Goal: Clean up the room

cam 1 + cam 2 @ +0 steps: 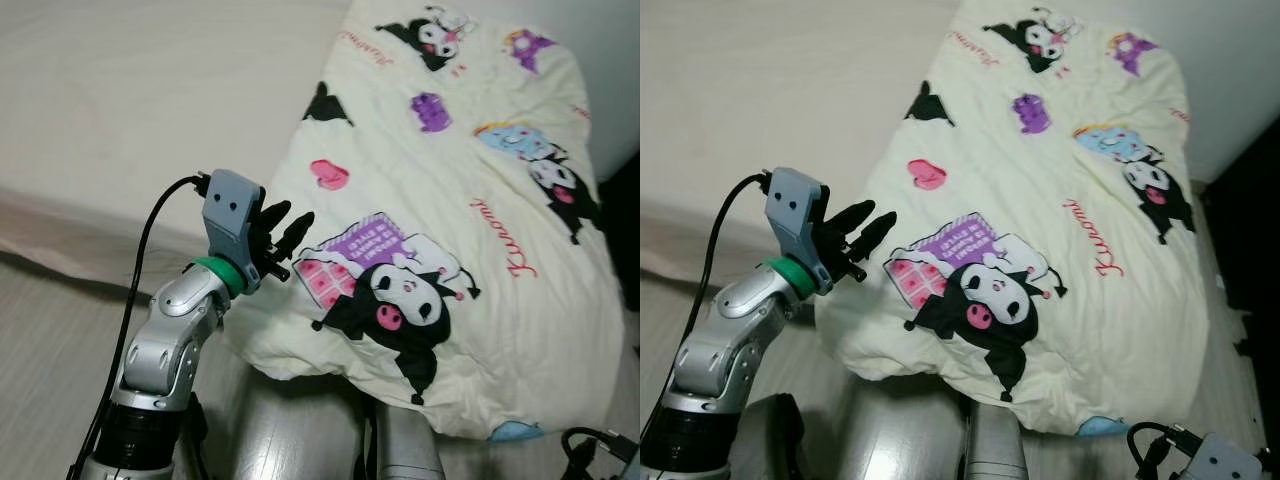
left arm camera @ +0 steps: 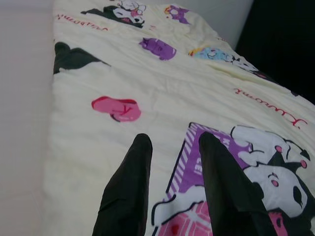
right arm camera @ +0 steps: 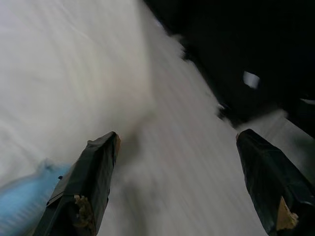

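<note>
While the quilt (image 1: 450, 210) is lying rumpled across the bed (image 1: 120, 110), the released left claw (image 1: 285, 238) is hovering beside its near-left edge, grasping nothing.

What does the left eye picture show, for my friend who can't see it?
The robot's left gripper, fingers slightly apart, is raised beside the near edge of a cream cartoon-print blanket. The blanket lies folded on a pale bed.

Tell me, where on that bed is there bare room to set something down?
The plain white mattress left of the cartoon-print blanket is bare and wide. The blanket covers the bed's right side. The left end effector hovers at the blanket's left edge, so that strip is crowded.
</note>
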Robot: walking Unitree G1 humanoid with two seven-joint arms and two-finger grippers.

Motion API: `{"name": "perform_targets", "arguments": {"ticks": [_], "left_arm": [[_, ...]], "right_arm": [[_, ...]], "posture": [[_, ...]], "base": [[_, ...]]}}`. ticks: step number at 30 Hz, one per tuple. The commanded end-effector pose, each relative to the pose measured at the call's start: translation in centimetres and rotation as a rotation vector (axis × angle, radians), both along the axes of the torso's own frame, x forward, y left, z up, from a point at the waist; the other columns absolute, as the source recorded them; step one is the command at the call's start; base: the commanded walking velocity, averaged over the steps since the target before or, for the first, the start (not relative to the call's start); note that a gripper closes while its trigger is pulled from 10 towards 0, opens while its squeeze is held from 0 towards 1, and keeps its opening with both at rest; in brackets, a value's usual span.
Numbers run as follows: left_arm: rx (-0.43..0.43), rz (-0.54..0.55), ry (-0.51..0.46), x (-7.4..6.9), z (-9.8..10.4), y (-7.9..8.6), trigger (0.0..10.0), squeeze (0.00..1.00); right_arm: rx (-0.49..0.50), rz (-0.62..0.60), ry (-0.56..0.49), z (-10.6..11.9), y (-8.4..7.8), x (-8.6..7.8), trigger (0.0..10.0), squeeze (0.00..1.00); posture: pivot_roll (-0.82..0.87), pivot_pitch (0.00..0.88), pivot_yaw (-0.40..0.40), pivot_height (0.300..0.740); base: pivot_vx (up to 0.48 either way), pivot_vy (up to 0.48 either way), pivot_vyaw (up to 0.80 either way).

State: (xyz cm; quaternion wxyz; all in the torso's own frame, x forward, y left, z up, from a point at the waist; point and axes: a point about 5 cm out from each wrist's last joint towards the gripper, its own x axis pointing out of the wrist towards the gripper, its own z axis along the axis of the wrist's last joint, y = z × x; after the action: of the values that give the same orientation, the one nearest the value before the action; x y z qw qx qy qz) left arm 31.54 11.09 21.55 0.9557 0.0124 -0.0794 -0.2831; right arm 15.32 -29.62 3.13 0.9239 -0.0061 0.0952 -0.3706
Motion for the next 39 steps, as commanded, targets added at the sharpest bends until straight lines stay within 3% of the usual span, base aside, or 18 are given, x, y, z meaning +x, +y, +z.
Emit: {"name": "perform_targets", "arguments": {"ticks": [1,3,4,7,8,12,14,18,22,23,24,25,26,28,30,31,34,39], "left_arm": [[0.010,0.003,0.000,0.1,-0.1,0.1,10.0,0.00],[0.007,0.008,-0.005,0.2,0.0,0.2,10.0,0.00],[0.007,0.008,-0.005,0.2,0.0,0.2,10.0,0.00],[-0.009,0.008,-0.008,0.2,0.0,-0.1,10.0,0.00],[-0.009,0.008,-0.008,0.2,0.0,-0.1,10.0,0.00],[-0.036,0.002,0.000,0.2,0.1,-0.7,10.0,0.00],[-0.036,0.002,0.000,0.2,0.1,-0.7,10.0,0.00],[-0.058,-0.001,0.026,0.0,0.1,-0.8,10.0,0.00],[-0.056,0.004,0.031,0.0,0.0,-0.7,10.0,0.00],[-0.035,0.019,0.028,-0.1,-0.1,-0.4,10.0,0.00],[0.039,0.126,-0.032,-0.1,-0.2,0.8,10.0,0.00],[0.039,0.126,-0.032,-0.1,-0.2,0.8,10.0,0.00],[0.108,0.256,-0.087,-0.1,-0.2,2.3,10.0,0.00],[0.108,0.256,-0.087,-0.1,-0.2,2.3,10.0,0.00],[0.161,0.439,-0.127,-0.4,-0.5,4.7,10.0,0.00],[0.161,0.439,-0.127,-0.4,-0.5,4.7,10.0,0.00],[0.188,0.573,-0.052,-3.5,-3.1,8.3,10.0,0.00],[0.146,0.570,-0.021,-5.4,-3.8,7.8,10.0,0.00]], "right_arm": [[-0.053,0.077,-0.073,1.8,0.1,1.5,10.0,0.00],[-0.136,0.173,-0.196,5.1,0.6,3.7,10.0,0.00],[-0.136,0.173,-0.196,5.1,0.6,3.7,10.0,0.00],[-0.283,0.272,-0.367,10.4,1.7,6.4,10.0,0.00],[-0.283,0.272,-0.367,10.4,1.7,6.4,10.0,0.00],[-0.364,0.327,-0.467,13.7,2.6,8.2,10.0,0.00],[-0.364,0.327,-0.467,13.7,2.6,8.2,10.0,0.00],[-0.429,0.481,-0.578,17.3,5.2,9.7,10.0,0.00],[-0.422,0.522,-0.593,17.6,5.9,9.9,10.0,0.00],[-0.400,0.591,-0.613,18.0,7.0,10.2,10.0,0.00],[-0.361,0.691,-0.630,18.1,8.8,10.8,10.0,0.00],[-0.361,0.691,-0.630,18.1,8.8,10.8,10.0,0.00],[-0.319,0.776,-0.637,18.1,10.4,11.4,10.0,0.00],[-0.319,0.776,-0.637,18.1,10.4,11.4,10.0,0.00],[-0.268,0.878,-0.632,17.8,12.4,12.2,10.0,0.00],[-0.268,0.878,-0.632,17.8,12.4,12.2,10.0,0.00],[-0.153,1.032,-0.606,16.9,14.9,13.8,10.0,0.00],[-0.044,1.153,-0.575,16.5,16.2,14.6,10.0,0.00]], "posture": [[-0.08,0.171,0.003,0.506],[-0.07,0.166,0.000,0.506],[-0.07,0.166,0.000,0.506],[-0.07,0.159,-0.003,0.516],[-0.07,0.159,-0.003,0.516],[-0.06,0.150,-0.006,0.531],[-0.06,0.150,-0.006,0.531],[-0.06,0.148,-0.011,0.551],[-0.06,0.148,-0.011,0.556],[-0.05,0.145,-0.022,0.561],[-0.03,0.142,-0.042,0.566],[-0.03,0.142,-0.042,0.566],[-0.02,0.142,-0.051,0.571],[-0.02,0.142,-0.051,0.571],[0.02,0.142,-0.079,0.581],[0.02,0.142,-0.079,0.581],[0.07,0.147,-0.127,0.596],[0.10,0.146,-0.146,0.616]], "base": [[0.000,0.000,0.00],[0.000,0.000,0.00],[0.000,0.000,0.00],[0.000,0.000,0.00],[0.000,0.000,0.00],[0.000,0.000,0.00],[0.000,0.000,0.00],[0.000,0.000,0.00],[0.000,0.000,0.00],[0.000,0.000,0.00],[0.000,0.000,0.00],[0.000,0.000,0.00],[0.000,0.000,0.00],[0.000,0.000,0.00],[0.000,0.000,0.00],[0.000,0.000,0.00],[0.000,0.000,0.00],[0.000,0.000,0.00]]}}
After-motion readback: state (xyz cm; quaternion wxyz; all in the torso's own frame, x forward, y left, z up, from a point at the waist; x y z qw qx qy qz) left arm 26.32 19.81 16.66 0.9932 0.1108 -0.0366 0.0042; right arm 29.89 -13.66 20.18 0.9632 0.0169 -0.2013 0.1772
